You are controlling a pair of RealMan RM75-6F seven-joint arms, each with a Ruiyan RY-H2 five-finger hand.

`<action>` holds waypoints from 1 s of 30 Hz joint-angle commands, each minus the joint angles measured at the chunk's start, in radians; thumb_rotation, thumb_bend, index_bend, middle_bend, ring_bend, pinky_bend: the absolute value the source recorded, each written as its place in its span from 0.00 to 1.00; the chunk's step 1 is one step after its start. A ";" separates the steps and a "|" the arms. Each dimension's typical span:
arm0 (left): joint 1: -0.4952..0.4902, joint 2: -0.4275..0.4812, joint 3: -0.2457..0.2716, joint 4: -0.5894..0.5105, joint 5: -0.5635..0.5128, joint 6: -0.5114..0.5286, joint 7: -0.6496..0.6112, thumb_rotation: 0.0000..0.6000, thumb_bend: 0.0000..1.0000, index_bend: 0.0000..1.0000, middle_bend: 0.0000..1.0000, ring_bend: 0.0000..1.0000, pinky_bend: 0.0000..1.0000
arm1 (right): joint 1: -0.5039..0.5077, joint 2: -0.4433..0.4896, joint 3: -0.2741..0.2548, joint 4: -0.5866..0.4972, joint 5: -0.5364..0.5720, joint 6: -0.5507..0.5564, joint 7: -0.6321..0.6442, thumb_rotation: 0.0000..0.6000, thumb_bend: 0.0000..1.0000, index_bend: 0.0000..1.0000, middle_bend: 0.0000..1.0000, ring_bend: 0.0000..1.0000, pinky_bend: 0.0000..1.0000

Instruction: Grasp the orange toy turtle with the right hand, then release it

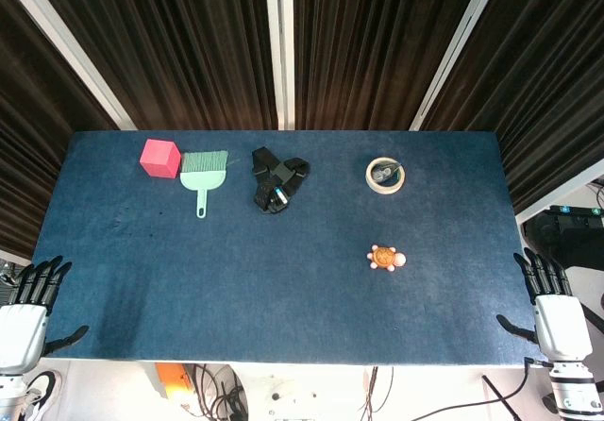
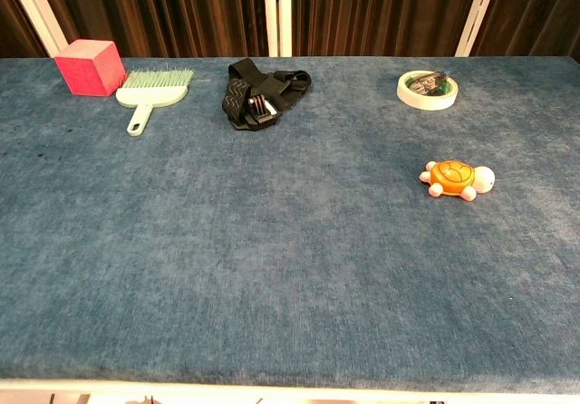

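The orange toy turtle (image 1: 386,258) (image 2: 457,178) lies on the blue table (image 1: 283,279), right of centre, its pale head pointing right. My right hand (image 1: 552,300) hangs off the table's right front corner, fingers spread and holding nothing, well clear of the turtle. At the left front corner my left hand (image 1: 26,303) is likewise spread and empty. Neither hand shows in the chest view.
Along the back sit a red cube (image 1: 159,158), a green hand brush (image 1: 203,177), a black strap bundle (image 1: 276,180) and a roll of tape (image 1: 386,175). Dark curtains close off the far side.
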 commanded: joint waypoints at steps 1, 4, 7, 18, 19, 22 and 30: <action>0.000 0.001 0.000 -0.001 -0.001 -0.001 0.000 1.00 0.00 0.06 0.01 0.00 0.00 | 0.003 -0.001 -0.002 0.000 -0.001 -0.005 -0.002 1.00 0.02 0.00 0.00 0.00 0.00; 0.001 0.002 0.001 -0.001 -0.002 -0.003 -0.001 1.00 0.00 0.06 0.01 0.00 0.00 | 0.007 0.000 -0.006 -0.003 -0.006 -0.014 -0.009 1.00 0.02 0.00 0.00 0.00 0.00; 0.001 0.001 0.002 0.000 -0.001 -0.004 -0.001 1.00 0.00 0.06 0.01 0.00 0.00 | 0.013 0.003 -0.007 -0.014 -0.011 -0.021 -0.022 1.00 0.02 0.00 0.00 0.00 0.00; -0.011 0.000 -0.001 0.003 -0.003 -0.025 -0.011 1.00 0.00 0.06 0.01 0.00 0.00 | 0.123 0.056 0.036 -0.167 -0.003 -0.155 -0.212 1.00 0.02 0.00 0.00 0.00 0.00; -0.014 -0.001 -0.002 0.003 -0.002 -0.027 -0.011 1.00 0.00 0.06 0.01 0.00 0.00 | 0.139 0.063 0.043 -0.184 -0.002 -0.175 -0.241 1.00 0.02 0.00 0.00 0.00 0.00; -0.018 -0.002 -0.001 0.003 0.006 -0.028 -0.010 1.00 0.00 0.06 0.01 0.00 0.00 | 0.198 0.076 0.069 -0.243 0.016 -0.249 -0.334 1.00 0.02 0.00 0.02 0.00 0.00; -0.020 -0.004 0.002 0.010 0.004 -0.034 -0.016 1.00 0.00 0.06 0.01 0.00 0.00 | 0.359 0.005 0.139 -0.326 0.203 -0.468 -0.602 1.00 0.03 0.00 0.05 0.00 0.00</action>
